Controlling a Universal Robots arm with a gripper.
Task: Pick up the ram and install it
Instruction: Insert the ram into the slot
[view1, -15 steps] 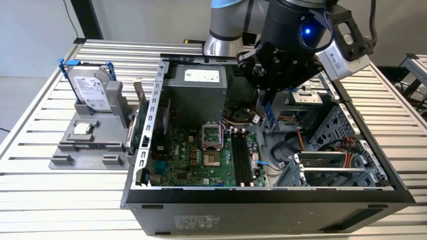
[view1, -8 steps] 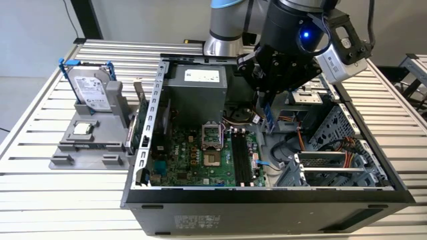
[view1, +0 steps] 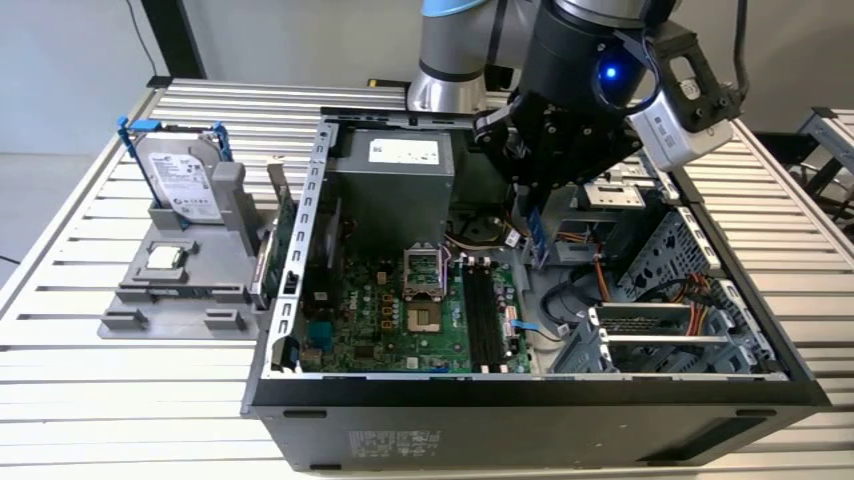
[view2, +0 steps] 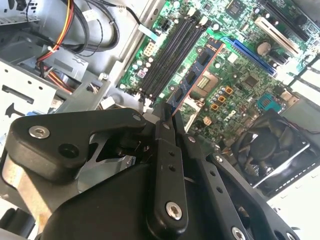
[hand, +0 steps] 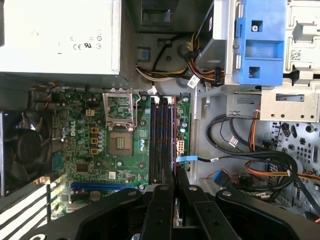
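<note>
Above the open computer case (view1: 534, 425), the hand (view2: 170, 116) is clamped on the ram (view2: 196, 74), held edge-on over the motherboard (hand: 67, 112) beside the memory slots (hand: 159, 140).

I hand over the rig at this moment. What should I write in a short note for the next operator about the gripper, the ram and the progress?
Gripper: jaws shut on the ram.
Ram: held in the air over the motherboard, close to the black memory slots, inside the open computer case.
Done: the ram is picked up and is over the case.
Left: the ram is not yet seated in a slot; the slots look empty.
</note>
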